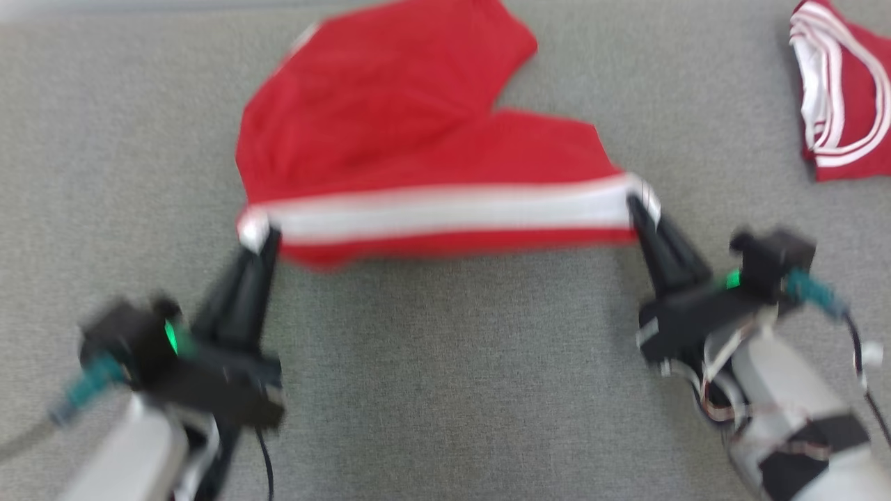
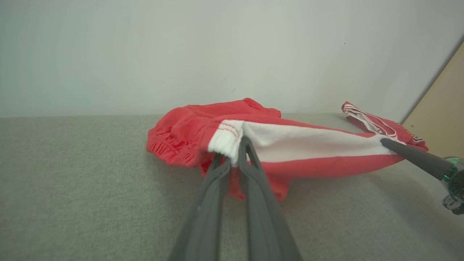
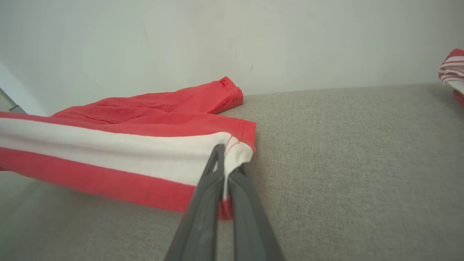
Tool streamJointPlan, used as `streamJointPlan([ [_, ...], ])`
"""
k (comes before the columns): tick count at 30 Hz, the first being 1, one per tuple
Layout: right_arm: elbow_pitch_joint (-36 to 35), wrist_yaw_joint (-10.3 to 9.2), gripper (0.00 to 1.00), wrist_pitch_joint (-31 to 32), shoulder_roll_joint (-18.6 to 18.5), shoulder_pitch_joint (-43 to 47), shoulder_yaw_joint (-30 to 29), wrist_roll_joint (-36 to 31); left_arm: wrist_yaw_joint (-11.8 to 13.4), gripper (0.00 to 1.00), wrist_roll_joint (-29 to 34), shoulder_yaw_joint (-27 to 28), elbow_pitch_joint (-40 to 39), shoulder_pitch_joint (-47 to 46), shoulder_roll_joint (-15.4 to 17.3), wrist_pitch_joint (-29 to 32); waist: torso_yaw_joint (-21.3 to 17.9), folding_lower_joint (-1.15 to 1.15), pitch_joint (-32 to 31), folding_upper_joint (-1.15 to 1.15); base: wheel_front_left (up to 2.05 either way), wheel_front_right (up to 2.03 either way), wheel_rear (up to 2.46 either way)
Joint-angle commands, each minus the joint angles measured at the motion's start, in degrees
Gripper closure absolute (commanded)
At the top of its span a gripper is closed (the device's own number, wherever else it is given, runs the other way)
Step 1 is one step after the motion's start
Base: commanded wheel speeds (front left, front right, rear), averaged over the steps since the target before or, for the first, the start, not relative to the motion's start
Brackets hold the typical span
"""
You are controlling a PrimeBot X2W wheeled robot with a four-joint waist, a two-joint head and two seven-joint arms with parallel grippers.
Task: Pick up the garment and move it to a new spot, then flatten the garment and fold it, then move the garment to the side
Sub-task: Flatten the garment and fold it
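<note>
Garment (image 1: 390, 125): red shorts, on the grey surface (image 1: 445, 362), far half of it, centre-left from where the robot stands.
- White band (image 1: 452, 212) with red edging runs along the near edge. It is pulled taut between the two grippers and held up off the surface. The legs trail behind it, lying on the cloth.
- Left gripper (image 1: 261, 236): fingers pinched together on the band's left end. White hem bunches just above the tips in the left wrist view.
- Right gripper (image 1: 637, 205): fingers pressed tight on the band's right end, cloth squeezed between them in the right wrist view.

Hard to make out:
- Head view is smeared throughout. Edges of garment and grippers are soft, stitching unreadable.
- Far leg tip is cut off by the top edge of the head view.
- Underside of the raised band is out of sight; only a shadow lies beneath it.
- Folds in the legs cover part of the fabric; how many layers, cannot tell.

Around it:
- Second garment (image 1: 846, 97), red with white stripes, lies at the far right, well apart, cut off by the frame edge.
- Pale wall (image 2: 181, 54) backs the surface.
- Tan panel (image 2: 442, 116) at the right edge, partly seen.
</note>
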Motion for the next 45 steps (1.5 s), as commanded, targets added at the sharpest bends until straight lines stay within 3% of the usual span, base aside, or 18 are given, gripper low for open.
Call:
streamJointPlan([
  [1,-0.77,-0.16,1.00,0.10,0.40,1.98,-0.92,-0.40,-0.54,1.00,1.07,0.26,0.01,2.28,-0.41,-0.15,0.05,0.02,-2.09,0.01,0.00,0.00,0.00],
  [15,-11.60,-0.16,1.00,6.40,4.16,28.99,-11.84,-7.38,-3.88,1.00,9.51,4.04,4.06,22.23,-8.17,-0.15,1.16,0.02,-8.91,0.01,0.00,0.00,0.00],
  [25,-19.00,-0.17,1.00,10.55,7.07,39.97,-17.08,-8.47,-4.85,1.00,12.32,6.77,3.73,27.02,-11.02,-0.15,2.58,0.02,-10.69,0.01,0.00,0.00,0.00],
  [29,-21.35,-0.16,1.00,11.43,7.55,39.47,-18.20,-8.75,-4.77,1.00,13.45,6.95,2.57,26.33,-11.88,-0.15,2.99,0.02,-11.35,0.01,0.00,0.00,0.00],
  [37,-24.26,-0.16,1.00,13.70,4.87,32.00,-19.19,-9.91,-4.83,1.00,14.47,3.86,-0.16,20.56,-11.95,-0.15,5.63,0.02,-11.35,0.01,0.00,0.00,0.00],
  [45,-18.25,-0.16,1.00,17.01,2.26,16.87,-16.20,-9.79,-4.83,1.00,12.36,3.73,3.49,10.05,-13.17,-0.16,8.28,0.02,-8.11,0.01,0.00,0.00,0.00],
])
